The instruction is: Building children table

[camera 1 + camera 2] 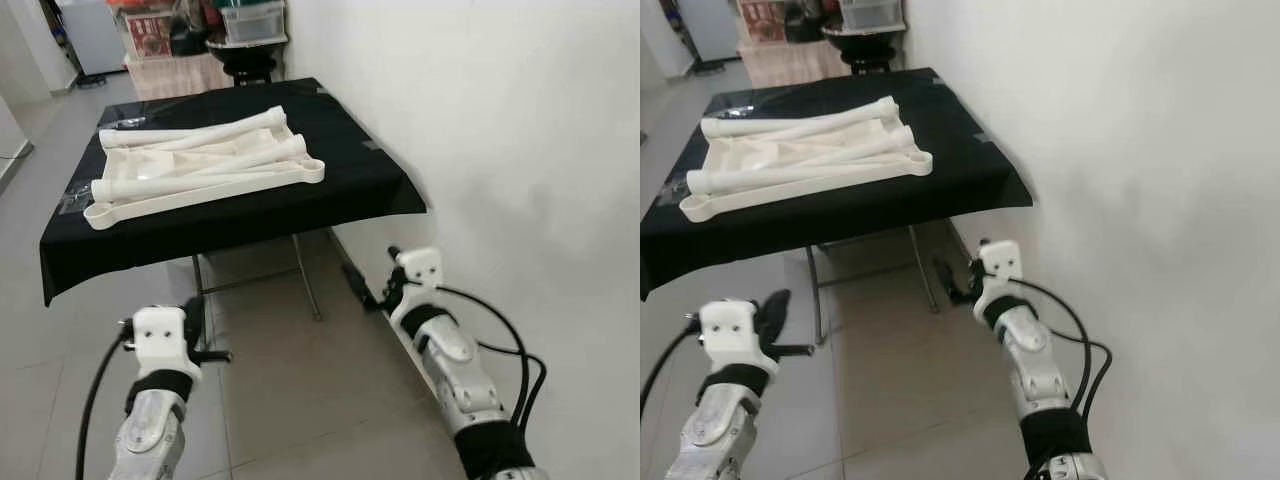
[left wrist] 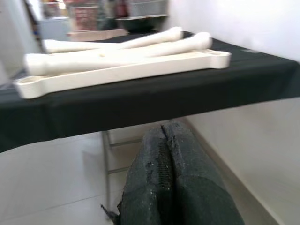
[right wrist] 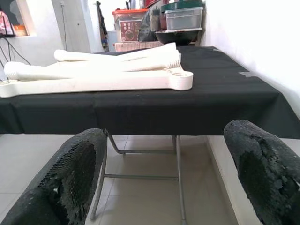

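Observation:
A white children's table top (image 1: 200, 185) lies flat on a folding table draped in black cloth (image 1: 340, 190). Several white legs (image 1: 215, 128) lie loose across it. Both grippers hang in front of that table, higher than its edge and apart from the parts. My left gripper (image 1: 197, 308) is shut with nothing in it; the left wrist view shows its fingers (image 2: 154, 173) pressed together. My right gripper (image 1: 372, 275) stands open and empty near the wall, and its two pads (image 3: 70, 173) are wide apart in the right wrist view.
A white wall (image 1: 500, 120) runs close along the right side. Metal folding legs (image 1: 305, 275) stand under the cloth. Plastic storage boxes (image 1: 250, 20) and a black round object (image 1: 245, 60) sit behind the table. Grey tiled floor (image 1: 300, 390) lies in front.

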You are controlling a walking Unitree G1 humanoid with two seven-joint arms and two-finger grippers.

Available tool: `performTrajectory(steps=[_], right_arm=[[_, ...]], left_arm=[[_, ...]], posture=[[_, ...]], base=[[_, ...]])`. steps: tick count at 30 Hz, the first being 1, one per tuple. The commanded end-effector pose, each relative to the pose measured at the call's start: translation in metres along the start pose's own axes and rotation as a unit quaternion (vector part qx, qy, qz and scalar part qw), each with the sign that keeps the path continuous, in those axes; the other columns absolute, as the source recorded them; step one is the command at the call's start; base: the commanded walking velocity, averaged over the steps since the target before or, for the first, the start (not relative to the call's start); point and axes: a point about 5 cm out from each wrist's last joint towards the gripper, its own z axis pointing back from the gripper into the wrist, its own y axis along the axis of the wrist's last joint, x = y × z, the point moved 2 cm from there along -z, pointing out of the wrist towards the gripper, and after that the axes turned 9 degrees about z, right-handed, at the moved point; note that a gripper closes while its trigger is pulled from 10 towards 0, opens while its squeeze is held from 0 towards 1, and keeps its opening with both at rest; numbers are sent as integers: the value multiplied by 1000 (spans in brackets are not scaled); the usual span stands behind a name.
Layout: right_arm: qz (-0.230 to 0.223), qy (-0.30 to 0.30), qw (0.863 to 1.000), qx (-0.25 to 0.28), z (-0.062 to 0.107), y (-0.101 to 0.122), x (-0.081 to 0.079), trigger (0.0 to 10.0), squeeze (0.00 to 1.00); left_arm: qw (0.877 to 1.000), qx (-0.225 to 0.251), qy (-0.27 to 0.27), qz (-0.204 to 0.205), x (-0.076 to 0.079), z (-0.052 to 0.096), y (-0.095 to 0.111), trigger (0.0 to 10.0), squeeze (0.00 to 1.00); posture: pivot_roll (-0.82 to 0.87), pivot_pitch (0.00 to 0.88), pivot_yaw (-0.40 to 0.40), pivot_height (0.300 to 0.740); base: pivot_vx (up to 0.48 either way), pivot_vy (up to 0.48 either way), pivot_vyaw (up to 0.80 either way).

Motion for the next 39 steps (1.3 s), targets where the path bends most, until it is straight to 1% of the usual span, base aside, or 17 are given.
performTrajectory(steps=[1,2,3,5,8,9,11,14,15,18,20,22,24,27,31,36,39], right_arm=[[-10,5,1000,-2,-2,2,-2,10000,0],[-10,5,1000,-2,-2,2,-2,10000,0],[15,8,1000,5,-11,13,5,10000,0],[19,11,1000,7,-16,18,8,10000,0],[32,27,999,3,-15,21,3,10000,0],[32,27,999,3,-15,21,3,10000,0],[39,39,998,-2,-12,19,1,10000,0],[39,39,998,-2,-12,19,1,10000,0],[41,46,998,-8,-11,17,0,10000,0],[41,46,998,-15,-11,15,0,10000,0],[42,50,998,-19,-12,15,1,10000,0],[50,63,997,-13,-15,18,-3,10000,0],[56,70,996,-10,-16,19,-5,10000,0],[59,71,996,-11,-17,20,-7,10000,0],[37,60,997,-5,-20,25,-4,10000,0],[36,57,998,2,-22,28,-3,10000,0],[40,57,998,9,-25,32,-2,10000,0]], left_arm=[[1000,-5,13,6,-2,1,1,10000,0],[1000,-5,13,6,-2,1,1,10000,0],[999,8,23,25,-2,-9,11,10000,0],[999,15,23,41,-1,-15,16,10000,0],[999,10,5,38,4,-24,17,10000,0],[999,10,5,38,4,-24,17,10000,0],[1000,-9,-20,20,12,-25,9,10000,0],[1000,-9,-20,20,12,-25,9,10000,0],[999,-17,-25,17,15,-23,7,10000,0],[999,-20,-25,16,15,-22,7,10000,0],[999,-22,-26,20,15,-23,7,10000,0],[999,-26,-37,18,18,-29,9,10000,0],[999,-27,-42,15,19,-31,11,10000,0],[998,-29,-50,15,21,-33,12,10000,0],[998,-32,-54,24,19,-34,13,10000,0],[997,-30,-57,34,20,-36,15,10000,0],[997,-27,-56,46,21,-40,18,10000,0]], posture=[[-69,0,38,740],[-69,0,38,740],[-73,0,31,740],[-73,0,31,740],[-93,0,41,740],[-93,0,41,740],[-85,0,41,740],[-85,0,41,740],[-73,0,36,740],[-73,0,36,740],[-73,0,43,740],[-75,0,53,740],[-75,0,53,740],[-78,0,62,740],[-74,0,69,740],[-76,0,70,740],[-73,0,68,740]], base=[[0,0,0],[0,0,0],[0,0,0],[0,0,0],[0,0,0],[0,0,0],[291,0,800],[315,0,800],[349,0,0],[376,0,0],[394,0,0],[412,0,794],[412,0,788],[416,0,0],[423,0,0],[423,0,0],[421,0,0]])
